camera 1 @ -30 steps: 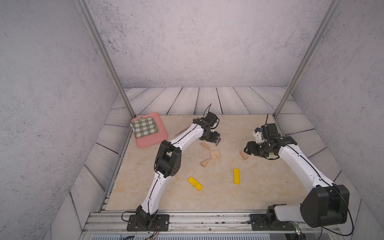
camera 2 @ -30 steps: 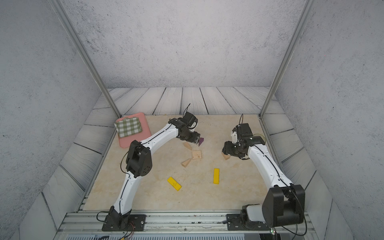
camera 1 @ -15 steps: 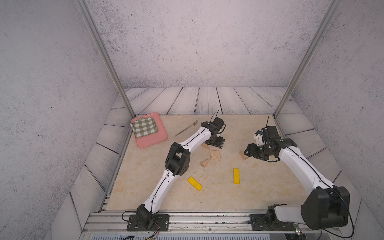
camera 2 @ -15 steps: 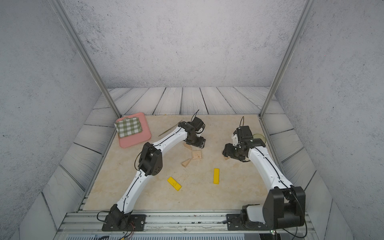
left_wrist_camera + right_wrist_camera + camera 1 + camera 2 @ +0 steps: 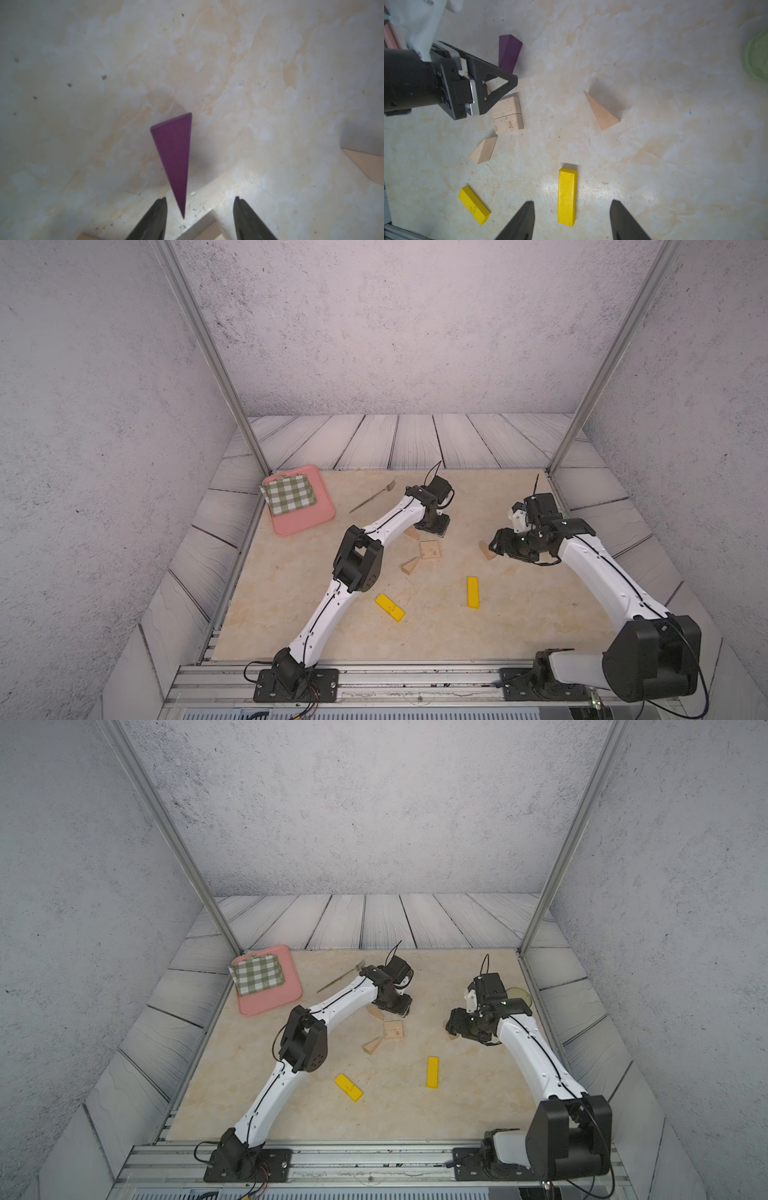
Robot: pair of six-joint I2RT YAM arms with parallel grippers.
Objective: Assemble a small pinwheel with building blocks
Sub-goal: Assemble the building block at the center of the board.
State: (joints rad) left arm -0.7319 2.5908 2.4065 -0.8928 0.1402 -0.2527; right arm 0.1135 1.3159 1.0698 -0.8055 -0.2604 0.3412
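Since the earlier frame, the left gripper (image 5: 200, 199) has lowered far of the tan square (image 5: 429, 549); its jaws stand part open astride the purple wedge (image 5: 174, 158) tip, not gripping. At right, the right gripper (image 5: 572, 202) hangs open and empty. Only the square is formed. The yellow bars (image 5: 473, 592) and tan wedges (image 5: 410, 565) remain unplaced.

Both arms outstretched, left claw (image 5: 200, 197) low and right claw (image 5: 572, 201) raised, jaws apart.

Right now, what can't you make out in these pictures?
- purple wedge: hidden in both top views by the left gripper.
- green cup: cut off by the right wrist view's edge.
- tan wedge: mostly behind the right gripper in a top view.
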